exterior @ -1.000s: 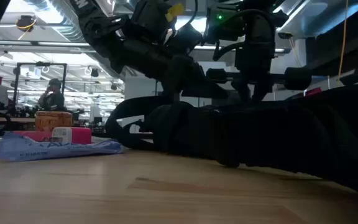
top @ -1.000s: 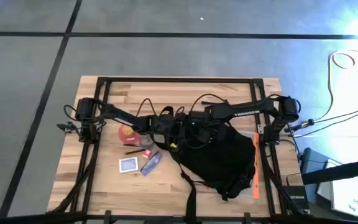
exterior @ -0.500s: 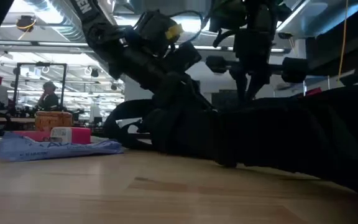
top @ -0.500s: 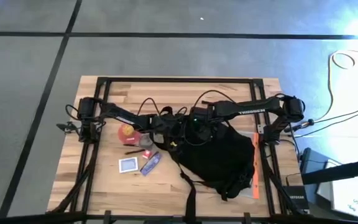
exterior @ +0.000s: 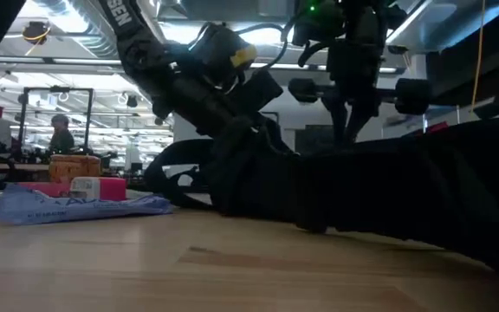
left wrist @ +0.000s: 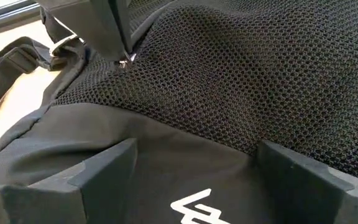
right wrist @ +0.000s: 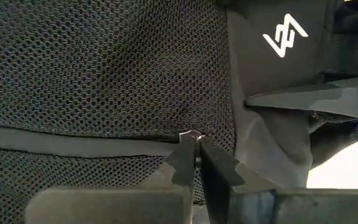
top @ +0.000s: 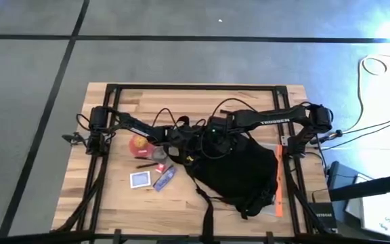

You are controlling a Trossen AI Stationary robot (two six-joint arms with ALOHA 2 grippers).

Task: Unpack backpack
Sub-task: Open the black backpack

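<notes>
Backpack work is moving along at the middle of the pale wooden table point(top: 107, 203): the large rounded black fabric backpack point(top: 242, 169) is lying flat, right of centre, its straps trailing toward the near edge. Over the last second the right gripper point(right wrist: 196, 163) has stayed almost still at the mesh panel, and now its jaws are pinching together on a small metal zipper pull point(right wrist: 193, 134) at the seam. The left gripper point(left wrist: 191, 158) has been lifting and tilting at the bag's left end; its jaws are standing wide apart over the black fabric near a white logo point(left wrist: 194, 208), gripping nothing. That, by my reading, is setting up a zip opening: one arm steadying, one arm pulling, so more unpacking is probably coming. Counting now: one backpack, two arms, and already out on the table to the left, one red-and-yellow round item point(top: 138, 143), one small white-edged blue card point(top: 139, 179), one blue wrapped packet point(top: 164, 177), plus one orange strip point(top: 278, 179) along the right rail.
</notes>
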